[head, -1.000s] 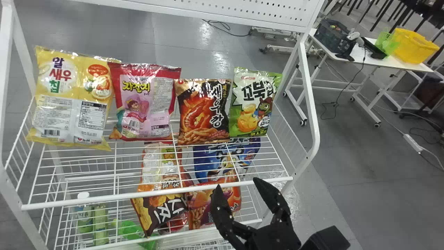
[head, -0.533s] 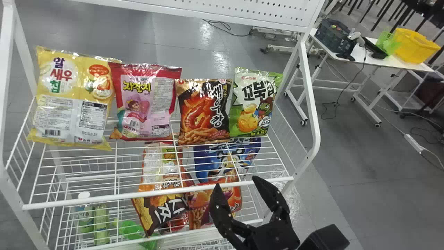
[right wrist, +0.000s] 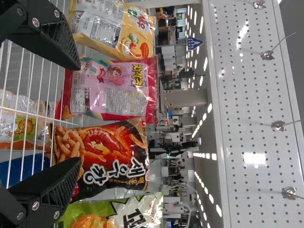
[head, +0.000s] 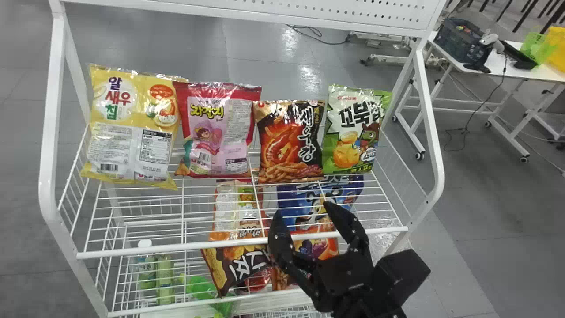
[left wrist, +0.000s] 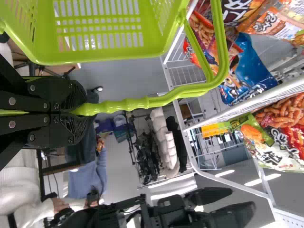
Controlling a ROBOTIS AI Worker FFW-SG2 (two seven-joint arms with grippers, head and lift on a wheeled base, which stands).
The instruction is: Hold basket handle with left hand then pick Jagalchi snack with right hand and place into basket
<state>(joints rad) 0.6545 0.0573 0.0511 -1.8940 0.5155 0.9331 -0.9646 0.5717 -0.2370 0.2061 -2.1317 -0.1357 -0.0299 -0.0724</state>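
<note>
The pink and red Jagalchi snack point(head: 216, 132) stands on the upper wire shelf, second bag from the left. Below and to the right of it, at the shelf's front rail, is my right gripper point(head: 303, 210), open and empty. In the right wrist view the Jagalchi snack point(right wrist: 114, 90) lies beyond the spread fingers of my right gripper point(right wrist: 79, 114), without contact; the black shrimp bag point(right wrist: 107, 156) is beside it. The left wrist view has my left gripper point(left wrist: 78, 110) shut on the handle point(left wrist: 126, 105) of the green basket point(left wrist: 99, 7).
A yellow bag point(head: 132, 128) flanks the Jagalchi snack on the left; the black shrimp bag and a green bag point(head: 353, 132) stand to its right. The front rail point(head: 185, 245) crosses before the shelf. More bags and bottles point(head: 164, 276) occupy the lower level.
In the head view the shelf and its bags have shifted right. My right gripper, still open, has risen slightly and now stands farther left relative to the shelf.
</note>
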